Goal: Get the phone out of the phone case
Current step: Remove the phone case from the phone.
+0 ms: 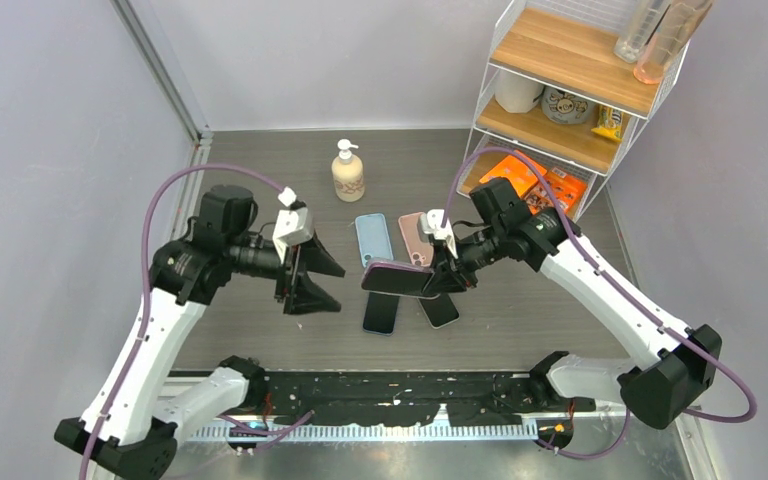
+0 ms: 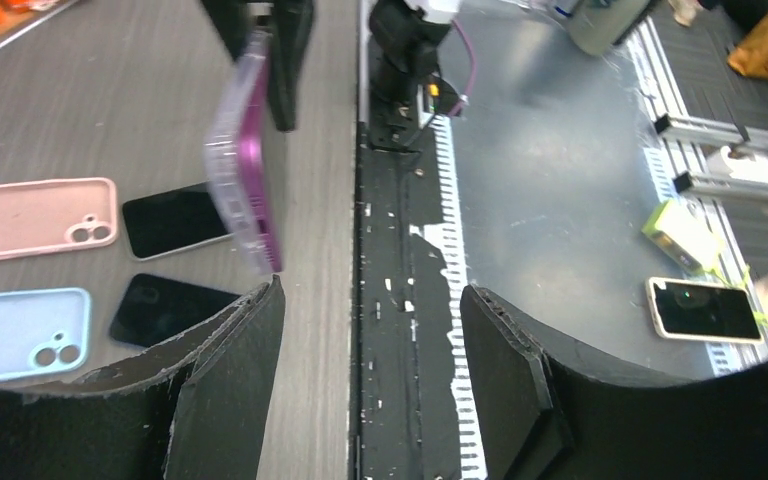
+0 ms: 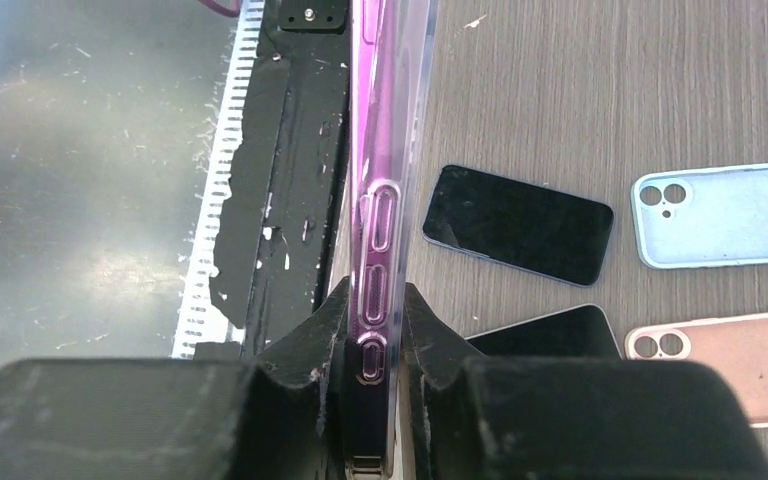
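Bolted at the near edge of the dark wood-grain bench [image 1: 260, 190], the white-and-black left arm [image 1: 155, 335] and right arm [image 1: 610, 298] reach inward over its middle. The left hand [image 1: 338, 290] stands open, black fingers spread wide with nothing between them, just beside the free end of the purple phone [image 1: 398, 278]. The phone sits inside its clear plastic case [image 3: 378, 230]. The right hand [image 3: 380, 300] is clamped on the other end, one finger pressed to each broad face, holding phone and case off the bench. Below them lie a bare black phone [image 1: 381, 312] and a second black phone [image 1: 440, 311]. Just beyond, a light-blue phone case [image 1: 372, 238] and a pink phone case [image 1: 410, 240] lie side by side. Toward the far edge, a cream pump bottle [image 1: 348, 172] stands upright. A white wire rack with wooden shelves [image 1: 570, 95] fills the far right corner.
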You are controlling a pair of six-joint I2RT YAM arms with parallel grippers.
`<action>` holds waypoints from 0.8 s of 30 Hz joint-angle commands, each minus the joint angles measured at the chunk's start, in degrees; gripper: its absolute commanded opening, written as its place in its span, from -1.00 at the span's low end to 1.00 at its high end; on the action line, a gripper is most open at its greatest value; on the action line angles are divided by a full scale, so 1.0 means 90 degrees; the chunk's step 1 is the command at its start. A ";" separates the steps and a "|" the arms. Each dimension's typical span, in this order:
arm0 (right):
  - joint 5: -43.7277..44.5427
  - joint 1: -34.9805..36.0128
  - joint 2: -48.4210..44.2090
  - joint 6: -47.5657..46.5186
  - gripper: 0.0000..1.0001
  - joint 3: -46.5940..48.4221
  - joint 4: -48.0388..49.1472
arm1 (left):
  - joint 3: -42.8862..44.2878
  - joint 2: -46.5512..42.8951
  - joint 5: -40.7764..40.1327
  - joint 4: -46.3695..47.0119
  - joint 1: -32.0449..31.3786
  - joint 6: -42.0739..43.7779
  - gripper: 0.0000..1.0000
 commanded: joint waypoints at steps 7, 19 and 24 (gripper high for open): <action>-0.0690 -0.0039 0.0119 0.0159 -0.89 0.0490 0.0191 | -0.0336 0.0170 -0.0055 0.1019 -0.0701 -0.0773 0.39; -0.0641 -0.0038 0.0048 0.0271 -0.90 0.0319 0.0388 | -0.0483 0.0340 -0.0191 0.1722 -0.0751 -0.1457 0.35; -0.0558 -0.0038 0.0066 0.0403 -0.90 0.0314 0.0470 | -0.0520 0.0387 -0.0009 0.1799 -0.0761 -0.1512 0.34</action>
